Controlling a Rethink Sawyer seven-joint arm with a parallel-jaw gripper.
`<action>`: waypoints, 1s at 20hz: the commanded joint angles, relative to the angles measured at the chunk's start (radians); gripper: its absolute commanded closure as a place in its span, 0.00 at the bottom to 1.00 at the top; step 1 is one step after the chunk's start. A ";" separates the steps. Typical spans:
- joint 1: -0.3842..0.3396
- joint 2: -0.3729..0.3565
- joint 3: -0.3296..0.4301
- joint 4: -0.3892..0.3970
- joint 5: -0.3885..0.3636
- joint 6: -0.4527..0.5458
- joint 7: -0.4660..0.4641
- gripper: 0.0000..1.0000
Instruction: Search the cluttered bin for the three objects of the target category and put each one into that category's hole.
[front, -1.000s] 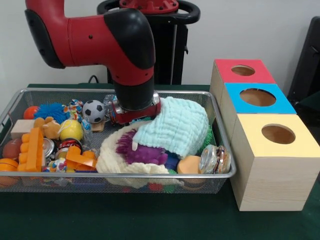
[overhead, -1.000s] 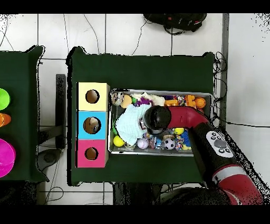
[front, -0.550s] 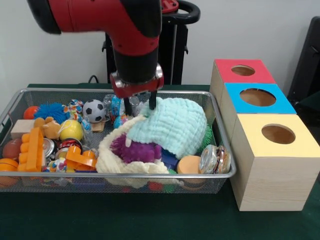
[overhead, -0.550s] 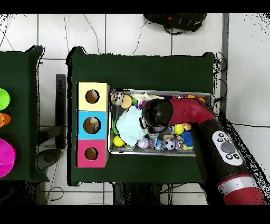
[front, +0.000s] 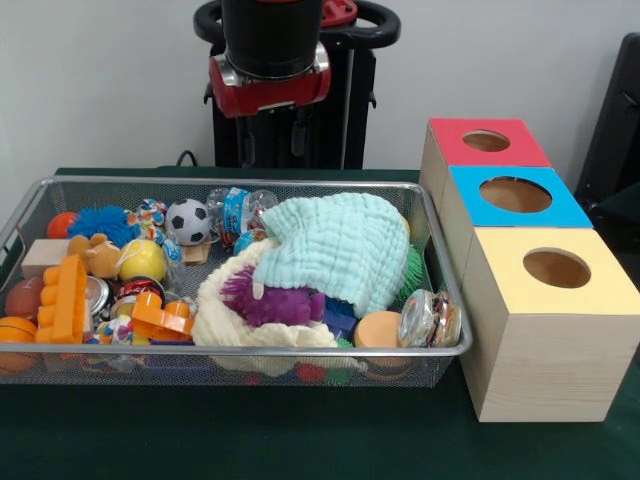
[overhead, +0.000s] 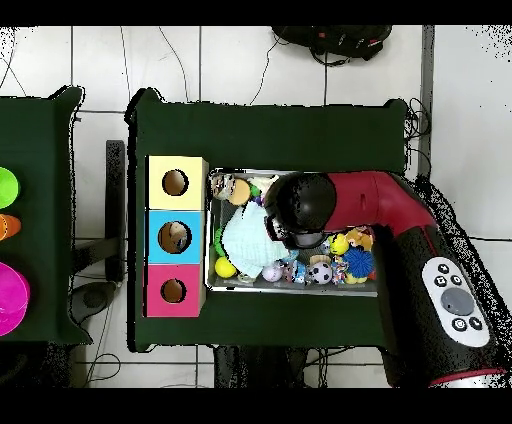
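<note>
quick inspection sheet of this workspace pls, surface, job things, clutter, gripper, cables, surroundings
surface: dark green table cover, bare in front of the bin
job's things: wire mesh bin full of toys; wooden box row beside it with red-topped hole, blue-topped hole and yellow-topped hole; no object seen in the holes from the front view
clutter: mint cloth draped over a purple spiky toy, small soccer ball, yellow ball, orange brick, glass jar at the bin's corner
gripper: gripper raised above the bin, jaws apart, empty
cables: several run across the tiled floor
surroundings: second green table with bright dishes at the overhead view's edge
</note>
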 joint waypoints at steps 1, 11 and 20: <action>-0.055 0.063 0.059 0.038 -0.079 -0.057 -0.244 0.00; -0.088 0.228 0.060 -0.081 -0.165 -0.113 -0.261 0.00; -0.142 0.235 0.097 -0.104 -0.142 -0.040 -0.301 0.00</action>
